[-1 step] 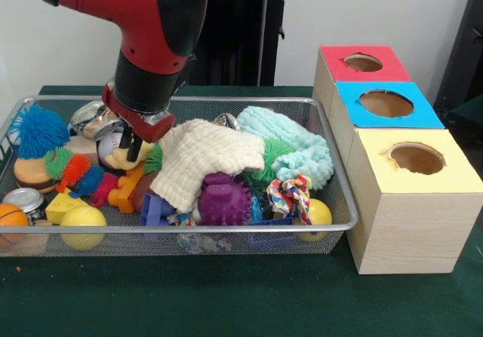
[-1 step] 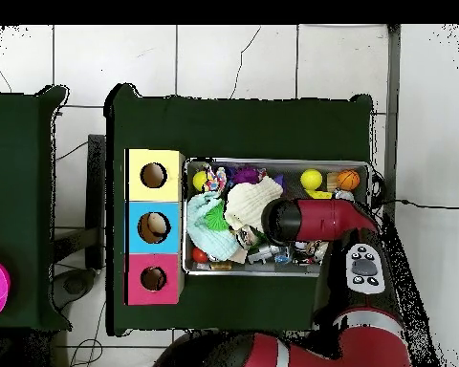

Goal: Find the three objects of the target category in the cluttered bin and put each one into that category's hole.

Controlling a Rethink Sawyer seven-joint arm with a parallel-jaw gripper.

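The wire bin [image 1: 226, 229] is piled with toys and cloths. My gripper [image 1: 130, 147] is low in the bin's left part, over a pale yellow toy [image 1: 118, 158] and beside a cream cloth [image 1: 204, 156]. Nearby lie a purple spiky ball [image 1: 224, 201], a mint knitted cloth [image 1: 290, 141], a blue fuzzy ball [image 1: 38, 130] and two yellow balls [image 1: 83, 224] [image 1: 318, 213]. The wooden box has a red hole [image 1: 363, 62], a blue hole [image 1: 386, 103] and a yellow hole [image 1: 416, 157]. In the overhead view my arm [image 2: 295, 220] hides the gripper above the bin [image 2: 233, 270].
An orange ball [image 1: 11, 216], a tin can [image 1: 24, 199], a yellow block [image 1: 62, 205] and a striped rope toy [image 1: 290, 197] crowd the bin's front. The box [image 2: 154, 226] stands close against the bin's side. Green cloth [image 1: 226, 299] covers the table.
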